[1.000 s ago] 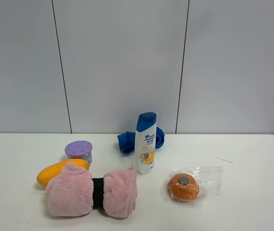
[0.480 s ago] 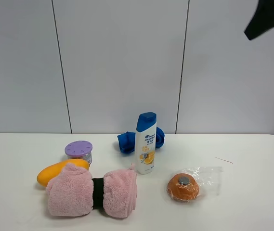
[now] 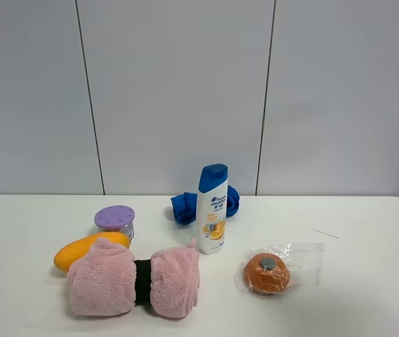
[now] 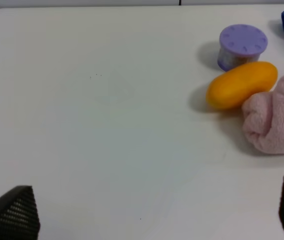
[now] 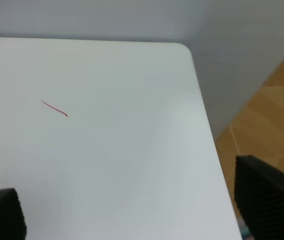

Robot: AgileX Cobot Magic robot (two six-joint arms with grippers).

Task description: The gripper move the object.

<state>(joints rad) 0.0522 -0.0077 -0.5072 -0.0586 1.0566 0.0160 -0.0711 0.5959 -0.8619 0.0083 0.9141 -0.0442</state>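
Note:
The fluffy pink rolled towel (image 3: 108,281) with a dark band (image 3: 142,281) lies at the front left of the white table (image 3: 367,295). One end of it shows in the left wrist view (image 4: 274,120). No gripper shows in the exterior high view. My left gripper (image 4: 151,212) is open and empty above bare table, well away from the towel; its dark fingertips (image 4: 12,216) sit at the frame's corners. My right gripper (image 5: 132,210) is open and empty over the table's far right corner, and the towel is out of that view.
A yellow-orange oval thing (image 3: 87,249) and a purple-lidded can (image 3: 114,219) stand just behind the towel. A white shampoo bottle (image 3: 212,209) stands before a blue cloth bundle (image 3: 184,206). An orange thing in a clear bag (image 3: 266,274) lies right. A red mark (image 5: 54,108) is near the table's edge (image 5: 204,115).
A dark shape that showed at the top right of the exterior high view half a second ago is gone. Nothing on the table has moved.

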